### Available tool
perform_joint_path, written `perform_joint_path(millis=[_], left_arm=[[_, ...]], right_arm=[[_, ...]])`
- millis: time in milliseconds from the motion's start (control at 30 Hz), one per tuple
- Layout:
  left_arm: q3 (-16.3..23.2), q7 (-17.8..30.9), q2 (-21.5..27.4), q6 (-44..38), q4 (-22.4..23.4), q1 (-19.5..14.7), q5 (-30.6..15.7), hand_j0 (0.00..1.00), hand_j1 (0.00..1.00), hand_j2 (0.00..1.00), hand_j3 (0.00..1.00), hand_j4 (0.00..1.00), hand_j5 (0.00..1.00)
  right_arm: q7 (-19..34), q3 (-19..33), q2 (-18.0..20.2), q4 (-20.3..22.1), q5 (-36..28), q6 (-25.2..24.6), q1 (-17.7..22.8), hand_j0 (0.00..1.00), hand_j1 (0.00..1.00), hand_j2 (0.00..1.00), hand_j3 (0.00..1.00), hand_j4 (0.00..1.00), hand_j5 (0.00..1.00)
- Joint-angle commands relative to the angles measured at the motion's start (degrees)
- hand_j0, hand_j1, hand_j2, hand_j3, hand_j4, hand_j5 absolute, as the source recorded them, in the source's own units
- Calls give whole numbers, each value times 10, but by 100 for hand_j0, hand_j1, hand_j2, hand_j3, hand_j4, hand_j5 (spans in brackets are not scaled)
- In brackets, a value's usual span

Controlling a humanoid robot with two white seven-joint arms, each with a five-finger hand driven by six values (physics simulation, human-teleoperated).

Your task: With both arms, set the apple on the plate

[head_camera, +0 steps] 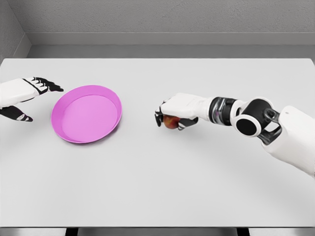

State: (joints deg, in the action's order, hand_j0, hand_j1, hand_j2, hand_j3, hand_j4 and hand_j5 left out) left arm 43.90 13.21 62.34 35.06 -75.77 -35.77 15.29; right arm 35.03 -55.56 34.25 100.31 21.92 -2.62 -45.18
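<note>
A pink plate [74, 132] lies on the white table, left of the middle. A red apple [172, 122] shows under my right hand [170, 120], whose dark fingers curl around it right of the plate, about a hand's width from its rim. My left hand [37, 98] hovers just left of the plate with fingers spread and thumb apart, holding nothing. The top of the apple is hidden by the right palm.
The white table [157, 187] spans the whole view, with a grey wall behind its far edge. My right forearm [256, 123] reaches in from the right edge across the table.
</note>
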Motion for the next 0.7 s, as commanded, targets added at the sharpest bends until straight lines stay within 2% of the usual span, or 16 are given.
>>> perform_joint_path(millis=[0,367,400,433,667], left_arm=[[0,0,1,-1,0,0,-3,100,100,100,100,100,100],[-1,0,1,-1,0,0,-1,100,100,100,100,100,100],[-1,0,1,-1,0,1,-1,100,100,100,100,100,100],[-1,0,1,-1,0,1,-1,100,100,100,100,100,100],[-1,0,1,-1,0,0,-1,100,100,100,100,100,100]], right_arm=[[0,-5,-15,0,0,0,-2,49,49,49,49,49,49],[0,-26,-45,-6,-1,-7,-24,50,50,50,50,50,50],[0,-26,-45,-6,-1,-9,-23,73,73,73,73,73,73],[0,-25,-45,-6,-1,-10,-23,100,100,100,100,100,100],[0,-24,-44,-5,-1,-9,-24,100,100,100,100,100,100]])
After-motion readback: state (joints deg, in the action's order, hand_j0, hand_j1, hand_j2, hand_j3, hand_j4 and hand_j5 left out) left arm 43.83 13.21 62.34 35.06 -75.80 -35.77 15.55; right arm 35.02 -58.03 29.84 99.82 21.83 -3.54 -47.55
